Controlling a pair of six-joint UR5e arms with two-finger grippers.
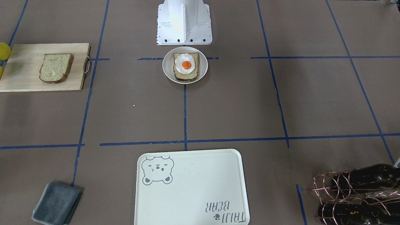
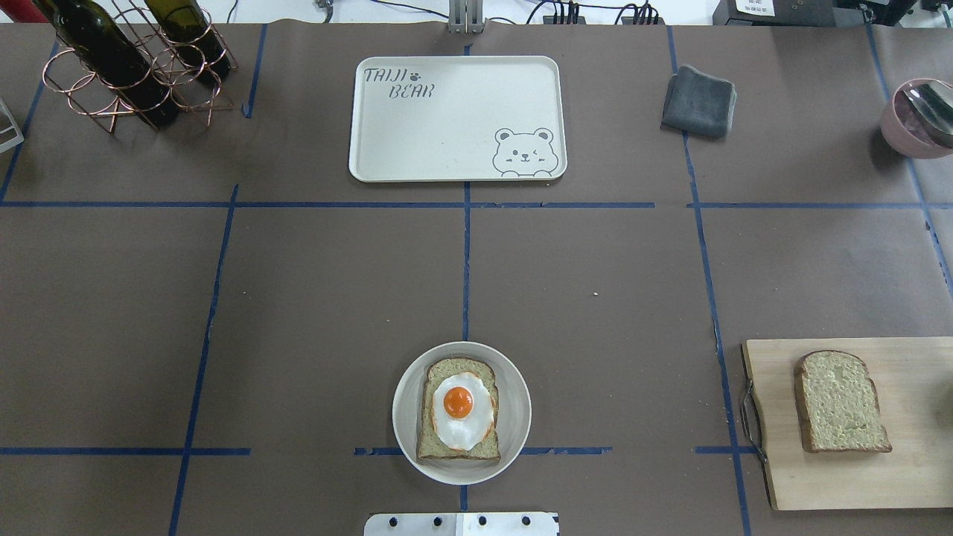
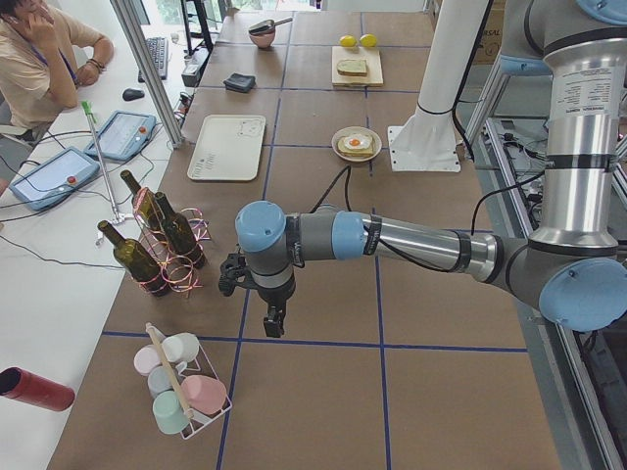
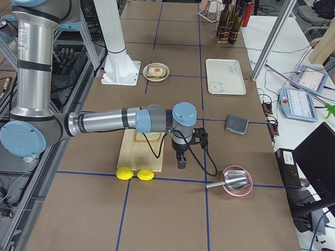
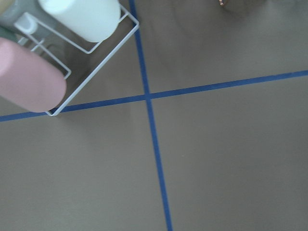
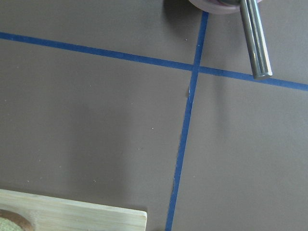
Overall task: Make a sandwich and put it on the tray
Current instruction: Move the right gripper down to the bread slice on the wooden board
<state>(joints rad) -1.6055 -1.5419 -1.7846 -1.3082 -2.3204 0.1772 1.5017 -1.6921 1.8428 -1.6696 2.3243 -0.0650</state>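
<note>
One bread slice (image 2: 444, 439) lies on a round white plate (image 2: 403, 414) near the robot base, with a fried egg (image 2: 460, 406) on top. The second slice (image 2: 840, 402) lies on the wooden cutting board (image 2: 916, 454) at my right. The cream tray (image 2: 454, 126) with the bear drawing lies at the far middle, with nothing on it. My left gripper (image 3: 272, 321) hangs over the table far to the left, beside the bottle rack. My right gripper (image 4: 181, 163) hangs just past the board's end. I cannot tell whether either is open or shut.
A copper rack with wine bottles (image 2: 126, 67) stands far left. A grey cloth (image 2: 698, 101) and a pink bowl with a metal scoop (image 2: 916, 119) are far right. Two lemons (image 4: 135, 173) lie by the board. A wire rack of cups (image 3: 181, 387) stands beyond the left gripper.
</note>
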